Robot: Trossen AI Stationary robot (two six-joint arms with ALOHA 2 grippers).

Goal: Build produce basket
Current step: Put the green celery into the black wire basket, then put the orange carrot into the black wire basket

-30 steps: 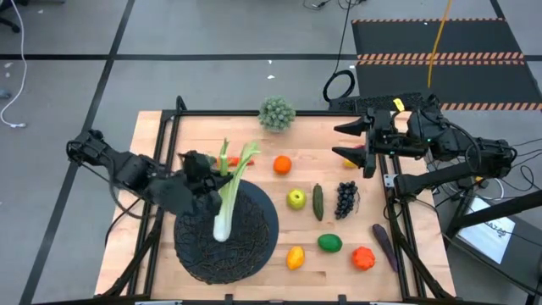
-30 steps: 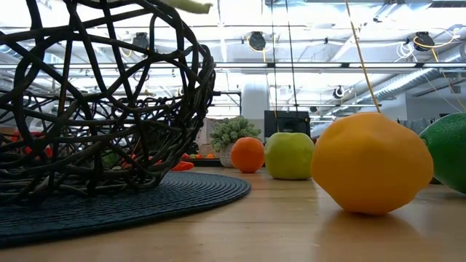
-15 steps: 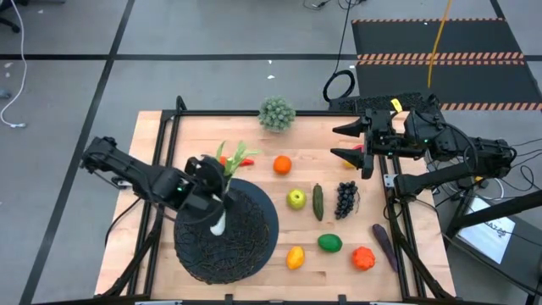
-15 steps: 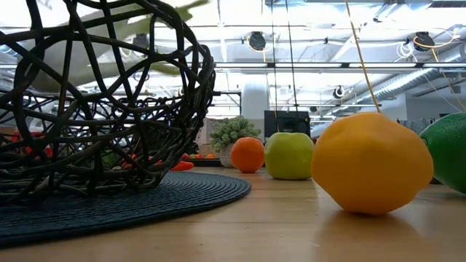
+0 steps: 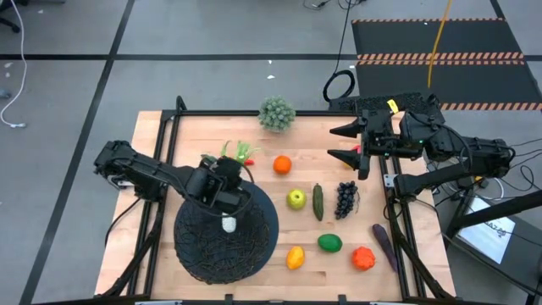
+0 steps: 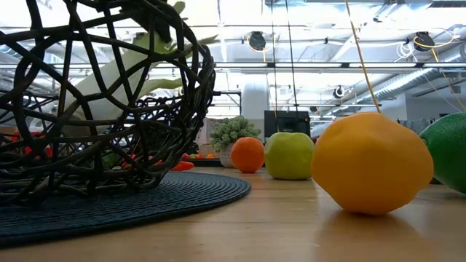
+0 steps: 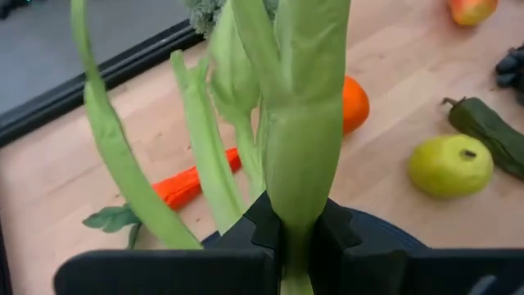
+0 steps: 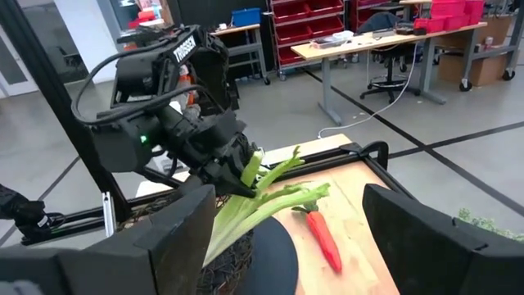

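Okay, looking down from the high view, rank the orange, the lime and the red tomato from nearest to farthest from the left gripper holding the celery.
From the left gripper, shut on the celery over the basket:
1. Orange, just beyond the basket's far-right rim.
2. Lime, near edge, right of the basket.
3. Red tomato, farther right, by the near edge.

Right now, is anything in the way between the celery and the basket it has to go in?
Nothing visible is. The left gripper is shut on the celery, holding it tilted with its pale end already down inside the basket. No other produce lies under it there. The right gripper waits open, off to the side.
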